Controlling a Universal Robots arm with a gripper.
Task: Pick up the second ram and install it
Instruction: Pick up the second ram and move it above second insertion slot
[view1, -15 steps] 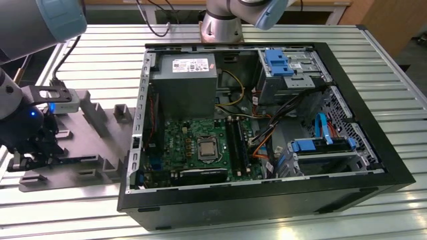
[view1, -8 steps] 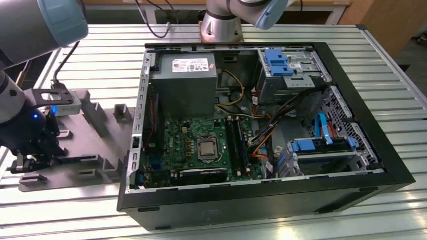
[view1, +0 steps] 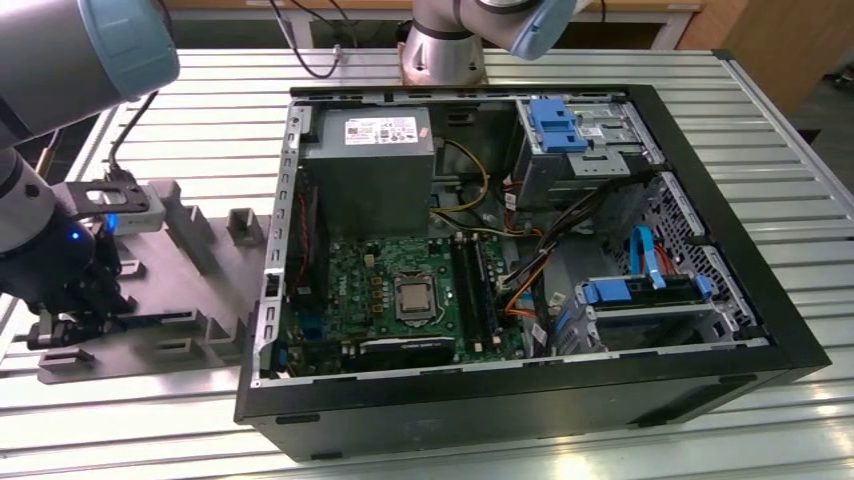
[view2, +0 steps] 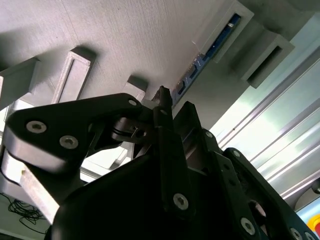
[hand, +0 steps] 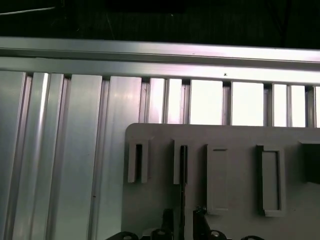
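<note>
The second ram (hand: 183, 167) is a thin dark stick standing on edge in a slot of the grey tray (hand: 235, 137). In the second wrist view its blue-green board (view2: 212, 50) runs between two upright blocks. My gripper (hand: 183, 221) is low over the tray, one finger on each side of the stick's near end, with a small gap showing on both sides. The black fingertips (view2: 162, 95) sit right at the end of the stick. In the exterior view the gripper (view1: 60, 335) is down at the tray's front, on the exterior view's left.
An open black computer case (view1: 534, 400) lies right of the tray (view1: 200, 240), with a green motherboard (view1: 350, 290), long black slot rails (view1: 474, 290), a grey power supply (view1: 367, 170) and blue drive brackets (view1: 627, 292). The ribbed aluminium table (hand: 65, 160) ends just beyond the tray.
</note>
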